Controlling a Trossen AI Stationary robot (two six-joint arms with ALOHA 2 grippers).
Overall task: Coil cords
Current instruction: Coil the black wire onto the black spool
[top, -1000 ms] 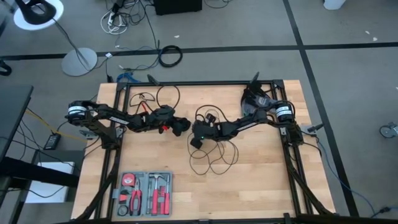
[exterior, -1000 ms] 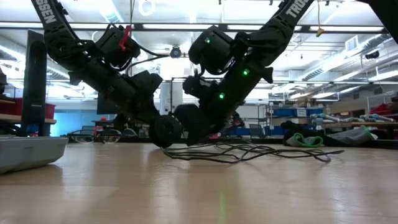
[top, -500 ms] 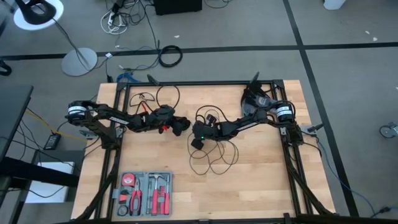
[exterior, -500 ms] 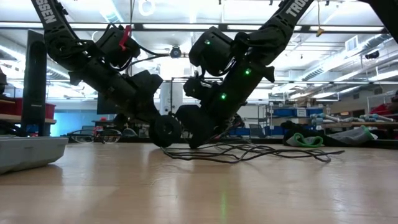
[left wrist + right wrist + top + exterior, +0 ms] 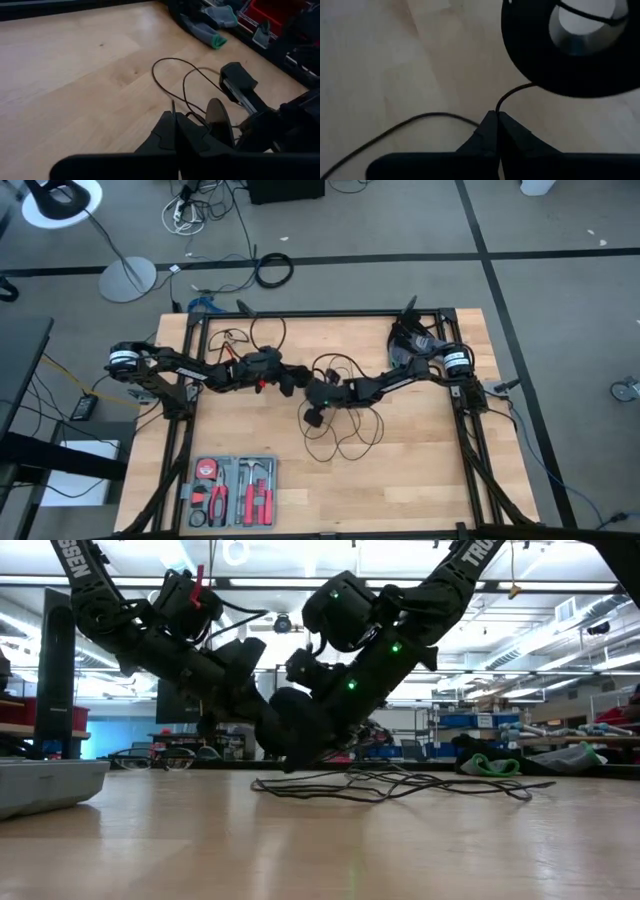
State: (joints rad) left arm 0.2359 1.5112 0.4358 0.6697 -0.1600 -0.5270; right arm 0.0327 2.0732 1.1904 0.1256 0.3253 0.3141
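Pinching thin black cord [image 5: 420, 120], right pincer [image 5: 496, 120]; left pincer [image 5: 176, 122] pressed together.

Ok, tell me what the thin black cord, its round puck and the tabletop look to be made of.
Cord: likely rubber- or plastic-jacketed wire, matte black; it lies in limp loops.
Puck: probably matte black plastic around a shiny silvery, metal-looking centre; the centre reflects light.
Tabletop: light wood, with visible grain and plank seams; smooth, faintly glossy finish, since the low view shows reflections.
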